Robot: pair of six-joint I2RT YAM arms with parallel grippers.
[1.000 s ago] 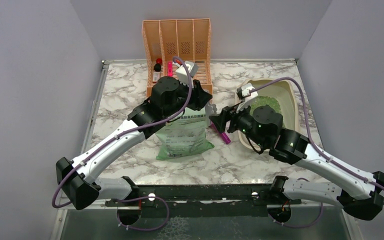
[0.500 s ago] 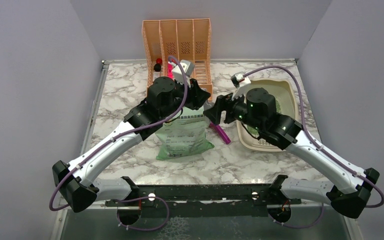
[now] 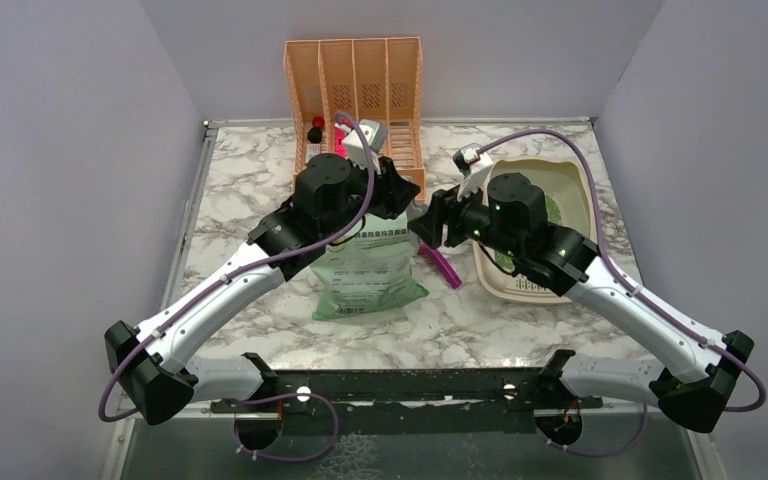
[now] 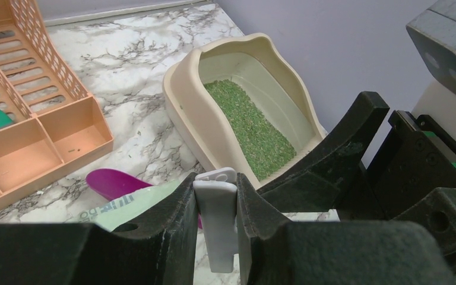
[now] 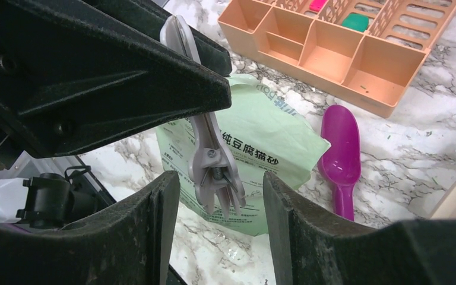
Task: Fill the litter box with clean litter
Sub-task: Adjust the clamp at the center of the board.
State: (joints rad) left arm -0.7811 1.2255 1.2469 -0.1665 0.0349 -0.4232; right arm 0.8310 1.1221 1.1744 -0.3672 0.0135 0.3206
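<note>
Litter box (image 4: 185, 113) appears in left-wrist view (left fingers (image 4: 172, 234) pinching clip (image 4: 215, 219); right fingers (image 5: 157, 237) apart).

A peach slatted file organizer (image 3: 355, 80) sat at the far edge of the marbled table (image 3: 250, 190), with a pale green printed bag (image 3: 368, 275) lying flat nearer, a magenta scoop (image 3: 444, 268) just right of it and a grey clip (image 5: 205, 142) above.

Smooth beige plastic litter box (image 4: 183, 110), grainy green clean litter (image 4: 249, 126), glossy marbled table (image 4: 142, 53)
</note>
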